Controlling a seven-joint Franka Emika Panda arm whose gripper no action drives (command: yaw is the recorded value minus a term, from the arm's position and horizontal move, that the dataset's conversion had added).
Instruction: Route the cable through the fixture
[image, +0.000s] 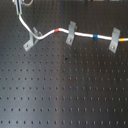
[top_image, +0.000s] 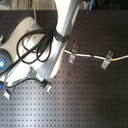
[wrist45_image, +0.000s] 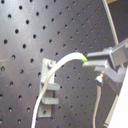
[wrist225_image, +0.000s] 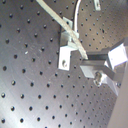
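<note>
Gripper pinches cable at its green band, just beside fixture w/ cable lying across it. Farther along, cable runs thru two strip clips on perforated board.

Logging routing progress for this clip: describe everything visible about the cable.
The cable is a thin white cord with coloured bands: blue between the two strip clips, yellow near the first exterior view's right edge, green near the held end. It lies across the black perforated board, passing both strip clips, then reaches the forked fixture and rises to the gripper. In the first wrist view, the jaws pinch it at the green band.
</note>
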